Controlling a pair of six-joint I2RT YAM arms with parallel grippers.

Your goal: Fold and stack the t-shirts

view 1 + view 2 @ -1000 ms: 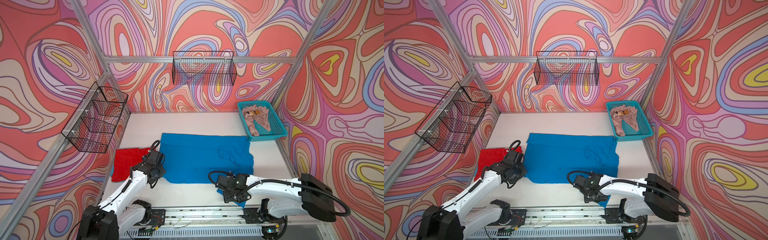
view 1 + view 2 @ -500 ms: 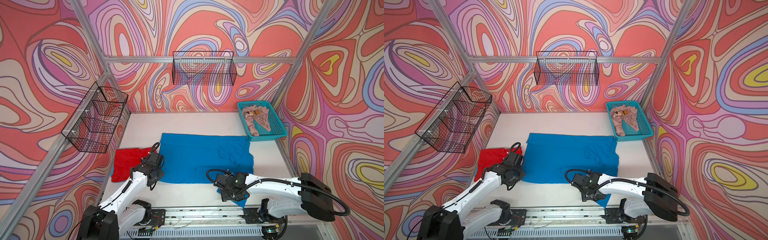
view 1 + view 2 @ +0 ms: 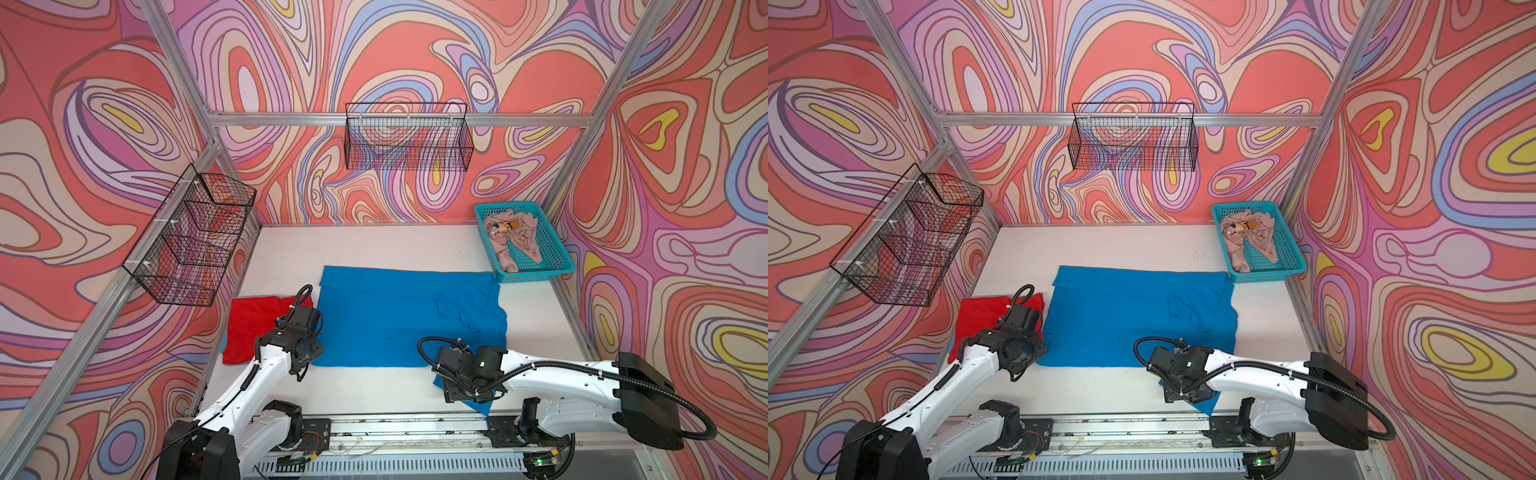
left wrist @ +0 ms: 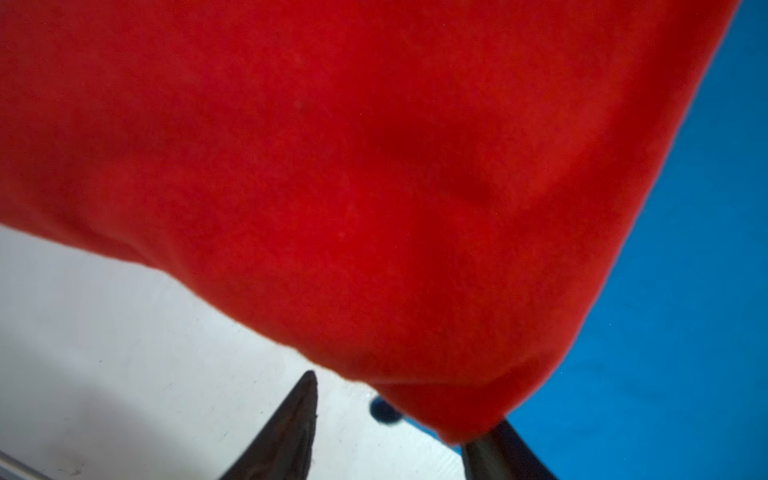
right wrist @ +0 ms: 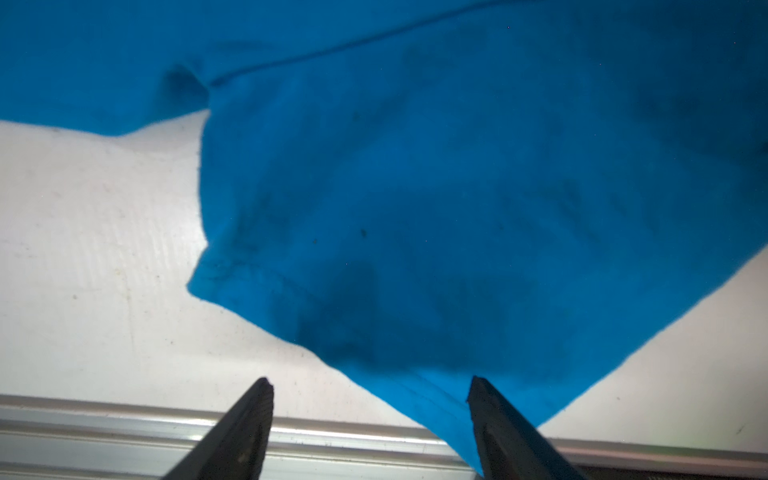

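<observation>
Blue t-shirt flat on counter, red t-shirt beside it, left fingers released at red corner, right fingers parted over blue sleeve

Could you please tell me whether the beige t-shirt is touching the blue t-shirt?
Apart. In both top views the beige t-shirt lies inside the turquoise basket, whose wall separates it from the blue t-shirt on the table.
</observation>
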